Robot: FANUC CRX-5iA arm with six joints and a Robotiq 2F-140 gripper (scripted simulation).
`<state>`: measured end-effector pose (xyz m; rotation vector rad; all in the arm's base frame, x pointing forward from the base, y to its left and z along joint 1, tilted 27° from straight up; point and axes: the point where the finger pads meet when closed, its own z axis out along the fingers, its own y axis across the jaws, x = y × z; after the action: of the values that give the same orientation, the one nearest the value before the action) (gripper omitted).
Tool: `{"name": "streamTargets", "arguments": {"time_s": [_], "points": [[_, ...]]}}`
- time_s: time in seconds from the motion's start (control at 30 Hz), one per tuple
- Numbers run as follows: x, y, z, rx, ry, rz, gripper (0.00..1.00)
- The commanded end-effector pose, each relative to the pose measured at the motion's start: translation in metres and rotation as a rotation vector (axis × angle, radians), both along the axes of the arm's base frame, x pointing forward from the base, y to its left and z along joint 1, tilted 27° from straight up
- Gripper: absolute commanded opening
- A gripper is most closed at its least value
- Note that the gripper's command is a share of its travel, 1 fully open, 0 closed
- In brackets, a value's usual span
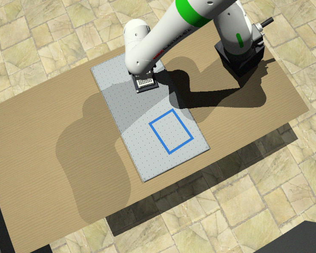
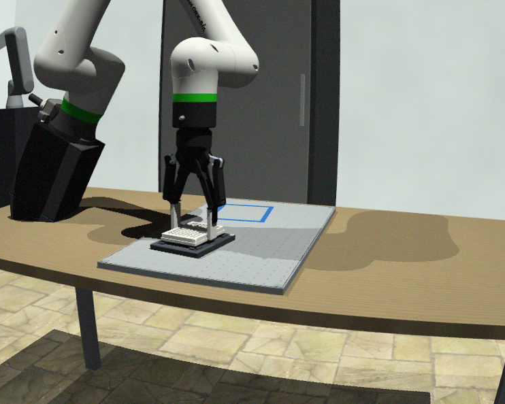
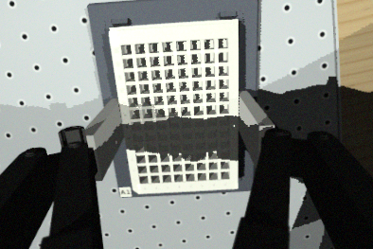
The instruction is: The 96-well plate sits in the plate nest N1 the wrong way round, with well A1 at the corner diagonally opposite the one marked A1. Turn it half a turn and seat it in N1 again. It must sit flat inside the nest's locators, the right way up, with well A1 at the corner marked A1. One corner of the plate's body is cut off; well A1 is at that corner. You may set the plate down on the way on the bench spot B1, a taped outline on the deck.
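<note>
The gripper (image 2: 190, 212) is clamped on the 96-well plate (image 3: 175, 78) across its long sides, and the plate appears down in nest N1 (image 2: 220, 240) near the deck's (image 2: 261, 265) left end. Which plate corner is cut can't be made out, though the A1 label (image 3: 125, 191) shows at the nest's near-left corner. Risk: letting go with one edge riding a locator would leave it tilted. To the right, taped spot B1 (image 1: 149, 124) is open, with bare table (image 2: 418, 278) beyond

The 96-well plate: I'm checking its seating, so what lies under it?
The dark plate nest N1 on the perforated deck, its A1 label showing. The gripper clamps the 96-well plate; the nest's middle is covered.
</note>
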<state>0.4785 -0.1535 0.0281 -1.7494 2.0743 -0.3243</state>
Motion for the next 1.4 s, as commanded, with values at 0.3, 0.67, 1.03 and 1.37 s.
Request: {"name": "streamTargets", "arguments": {"time_s": [0.3, 0.67, 1.03, 1.37], "points": [[0.0009, 0.0000, -0.0015, 0.000, 0.000, 0.000, 0.00], [0.0016, 0.0001, -0.0029, 0.000, 0.000, 0.000, 0.00], [0.0023, 0.0003, -0.0042, 0.000, 0.000, 0.000, 0.00], [0.0030, 0.0004, -0.0057, 0.000, 0.000, 0.000, 1.00]]}}
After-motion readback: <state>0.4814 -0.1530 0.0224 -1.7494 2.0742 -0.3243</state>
